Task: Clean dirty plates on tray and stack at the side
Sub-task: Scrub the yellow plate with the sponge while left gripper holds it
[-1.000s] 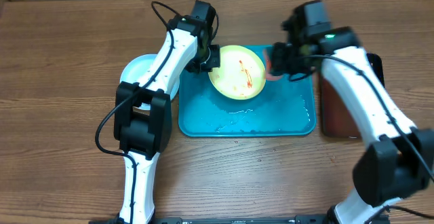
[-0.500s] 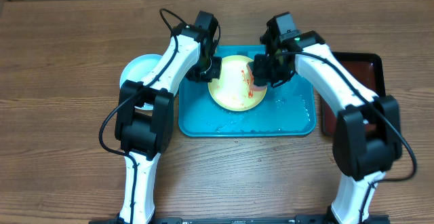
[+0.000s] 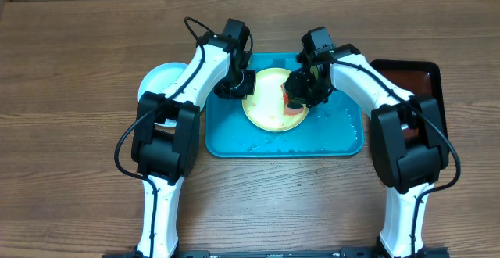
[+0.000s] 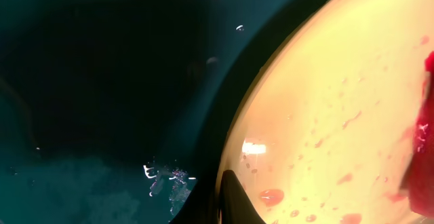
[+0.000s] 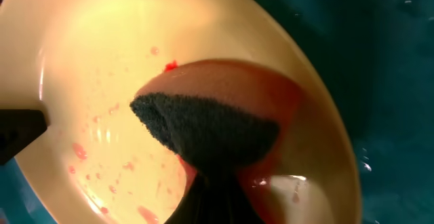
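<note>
Wooden bench (image 3: 78,172), wet tray (image 3: 336,137): I judge the plate (image 3: 266,105) light, stiff, slippery; left claw (image 3: 241,87) pinches its rim, right claw (image 3: 301,98) pinches the sponge (image 5: 203,129).

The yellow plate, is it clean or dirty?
Dirty: red sauce spots speckle the plate, and a sponge rests on it.

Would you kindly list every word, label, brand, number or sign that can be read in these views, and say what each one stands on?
None: no readable text shows in any view.
The yellow-green plate, the sponge, the turquoise tray, the dark red-brown tray and the light blue plate are all plain.
The left arm and the right arm show no marking that can be made out.
</note>
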`<control>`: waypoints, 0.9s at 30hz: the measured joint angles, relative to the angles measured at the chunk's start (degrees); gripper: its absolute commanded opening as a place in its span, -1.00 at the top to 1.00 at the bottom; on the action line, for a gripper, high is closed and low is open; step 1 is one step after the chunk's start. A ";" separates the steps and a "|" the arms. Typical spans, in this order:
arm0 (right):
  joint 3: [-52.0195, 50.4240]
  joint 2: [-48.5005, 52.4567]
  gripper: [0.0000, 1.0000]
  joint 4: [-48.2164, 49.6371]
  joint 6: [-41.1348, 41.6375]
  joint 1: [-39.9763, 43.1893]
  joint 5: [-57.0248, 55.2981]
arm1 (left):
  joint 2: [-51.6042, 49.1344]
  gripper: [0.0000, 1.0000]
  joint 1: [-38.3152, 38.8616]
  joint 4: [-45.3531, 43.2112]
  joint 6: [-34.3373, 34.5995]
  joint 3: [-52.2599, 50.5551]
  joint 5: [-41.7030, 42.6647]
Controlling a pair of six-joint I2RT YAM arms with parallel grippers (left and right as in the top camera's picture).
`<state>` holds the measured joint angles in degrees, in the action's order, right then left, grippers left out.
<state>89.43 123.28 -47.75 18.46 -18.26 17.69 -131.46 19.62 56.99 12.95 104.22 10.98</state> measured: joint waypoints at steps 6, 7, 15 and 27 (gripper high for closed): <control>-0.11 0.35 0.92 4.02 0.83 -1.29 5.53 | 0.00 0.92 -0.22 0.02 -0.02 -0.02 0.66; -0.13 0.50 0.92 4.79 0.92 -1.99 6.27 | 0.00 0.92 -0.22 0.02 0.00 -0.02 0.72; -0.20 1.07 0.92 5.95 3.45 -4.76 5.40 | 0.00 0.92 -0.22 0.00 -0.02 -0.04 1.07; -0.20 -0.94 0.92 -2.99 7.78 1.70 -5.75 | 0.00 0.92 -0.55 -1.33 0.15 -0.28 2.54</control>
<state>89.23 122.34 -50.74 26.24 -16.56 11.94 -131.46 19.07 55.66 13.10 103.94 13.52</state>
